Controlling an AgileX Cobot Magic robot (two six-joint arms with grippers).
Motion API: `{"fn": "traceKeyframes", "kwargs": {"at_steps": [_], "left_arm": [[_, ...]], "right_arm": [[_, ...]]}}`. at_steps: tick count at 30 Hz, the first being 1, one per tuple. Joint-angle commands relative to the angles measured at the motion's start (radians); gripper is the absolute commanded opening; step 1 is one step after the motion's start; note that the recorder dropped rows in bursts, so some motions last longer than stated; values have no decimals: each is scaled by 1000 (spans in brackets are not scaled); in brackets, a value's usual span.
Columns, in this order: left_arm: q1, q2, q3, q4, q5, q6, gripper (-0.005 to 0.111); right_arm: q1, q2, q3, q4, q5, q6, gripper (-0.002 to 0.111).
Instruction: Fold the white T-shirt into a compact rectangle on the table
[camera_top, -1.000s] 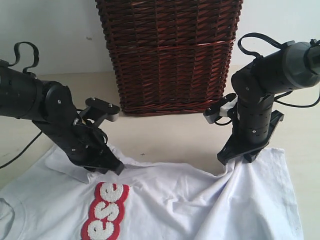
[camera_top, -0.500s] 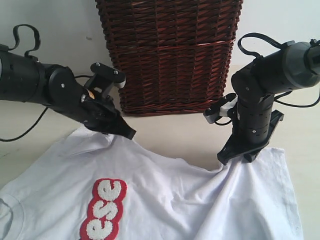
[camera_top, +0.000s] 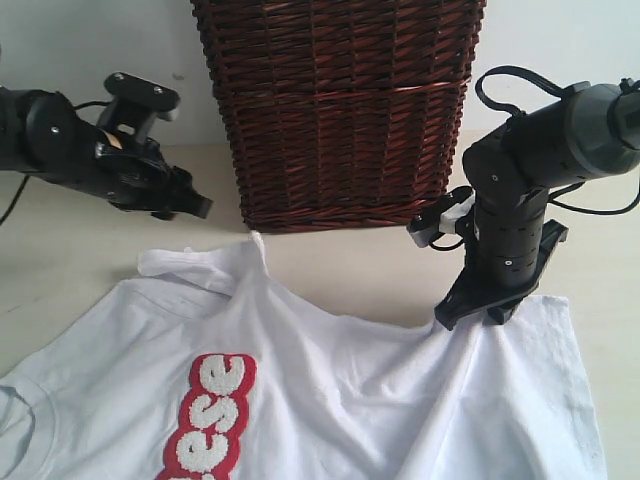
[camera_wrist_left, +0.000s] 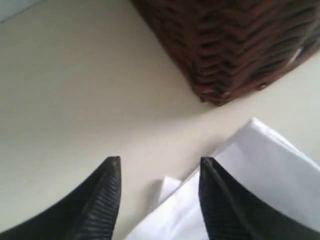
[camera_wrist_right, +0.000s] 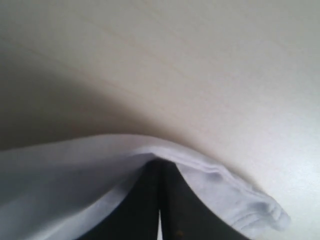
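In the outside view, we see the white T-shirt (camera_top: 340, 400) lying across the lower part of the frame on the tabletop (camera_top: 330, 265). It is spread out but lumpy, with red and white letters (camera_top: 207, 420) at the lower left. A big brown basket (camera_top: 340, 110) stands at the top middle. The left tool (camera_top: 193, 208) hangs at the upper left, apart from the shirt. The right tool (camera_top: 470, 315) points down at the right, and the shirt's top edge climbs up to it in folds, so we think it is pinching the cloth. In the left wrist view, the left tool's (camera_wrist_left: 159, 165) two dark tips are spread apart with nothing between them. Through the gap we see bare tabletop and a white shirt edge lying below, and the basket corner is farther off. That tool is open and empty. In the right wrist view, the right tool's (camera_wrist_right: 160, 200) tips are pressed tight together, and a hem of the shirt wraps over them, with plain tabletop beyond. That tool is clenched on the shirt. We think the job has barely begun. The shirt is open and wrinkled, and we see no neat fold anywhere. The sides need folding in, and then the shirt must be folded into a small rectangle. Part of the shirt runs off the bottom of the frame, so we cannot tell how that part lies.
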Motion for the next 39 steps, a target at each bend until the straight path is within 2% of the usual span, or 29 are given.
{"fn": "traceKeyframes", "kwargs": {"at_steps": [1, 5, 8, 11, 14, 20, 26, 30, 33, 36, 39], "left_arm": [[75, -54, -6, 2, 110, -33, 48], [85, -111, 0, -4, 291, -41, 48], [48, -100, 17, -13, 437, 6, 44], [9, -60, 42, -15, 454, 10, 27], [-4, -6, 54, -9, 459, 10, 1], [21, 95, 56, 72, 545, -64, 0], [50, 112, 136, 309, 645, -295, 0], [50, 49, 230, 322, 631, -329, 0], [50, -36, 277, 322, 562, -360, 0], [50, -140, 282, 322, 448, -407, 0], [50, -204, 282, 312, 251, -407, 0]], "right_arm": [[-5, 24, 4, 8, -32, 2, 0], [-5, 24, 4, 7, -34, 2, 0], [-5, 24, 4, 7, -41, 2, 0], [-5, 24, 4, 14, -34, 2, 0], [-5, 24, 4, 19, -31, 2, 0], [-5, 24, 4, 19, -31, 2, 0], [-5, 24, 4, 19, -40, -1, 0], [-5, 24, 4, 19, -51, -1, 0], [-5, 24, 4, 19, -60, -1, 0], [-5, 24, 4, 19, -60, -1, 0], [-5, 24, 4, 19, -60, -1, 0]]}}
